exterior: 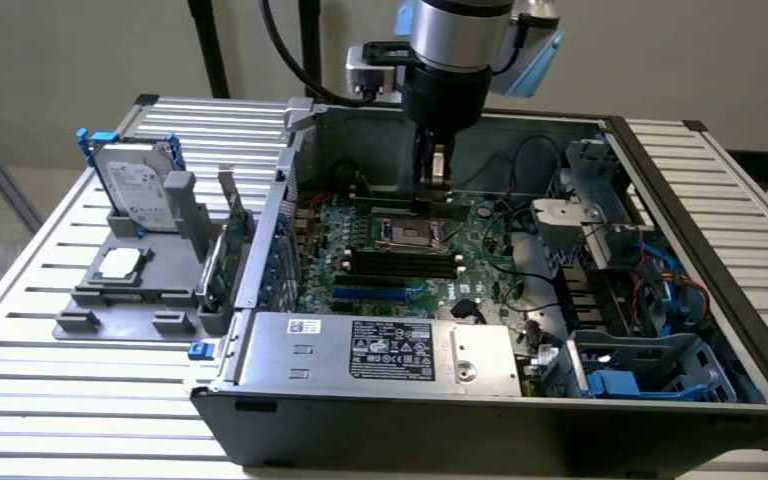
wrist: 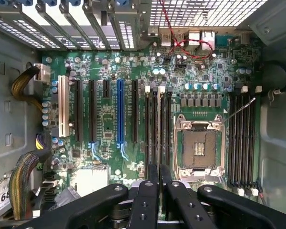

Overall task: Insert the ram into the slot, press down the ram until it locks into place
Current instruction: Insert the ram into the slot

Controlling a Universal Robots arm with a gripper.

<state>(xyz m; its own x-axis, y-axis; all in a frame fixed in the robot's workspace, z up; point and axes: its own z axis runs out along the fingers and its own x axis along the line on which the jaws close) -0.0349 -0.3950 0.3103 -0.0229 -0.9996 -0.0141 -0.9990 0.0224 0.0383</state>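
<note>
Ram [exterior: 408,207] hangs level just under the claw [exterior: 435,180] in the upper middle of the exterior view. The claw pinches the stick's top edge from above. The stick is inside the open computer case [exterior: 704,260], over the motherboard [exterior: 317,285] and seen just past the processor socket [exterior: 408,238]. I cannot tell from here whether it is seated yet. The case also holds a labelled power supply [exterior: 384,355] along its near wall and blue drive brackets [exterior: 618,385] at the lower right. At the exterior view's left, on the slatted table [exterior: 37,400], a grey tray [exterior: 131,290] carries an upright hard drive [exterior: 133,190], a square chip [exterior: 120,263] lying flat and a green card [exterior: 231,245] on edge.

From the wrist, the black fingers [wrist: 152,174] stand drawn close with only a sliver between them. Beyond them lies the slot [wrist: 155,129], in the bank of black sockets between the blue socket [wrist: 120,112] and the processor socket.
</note>
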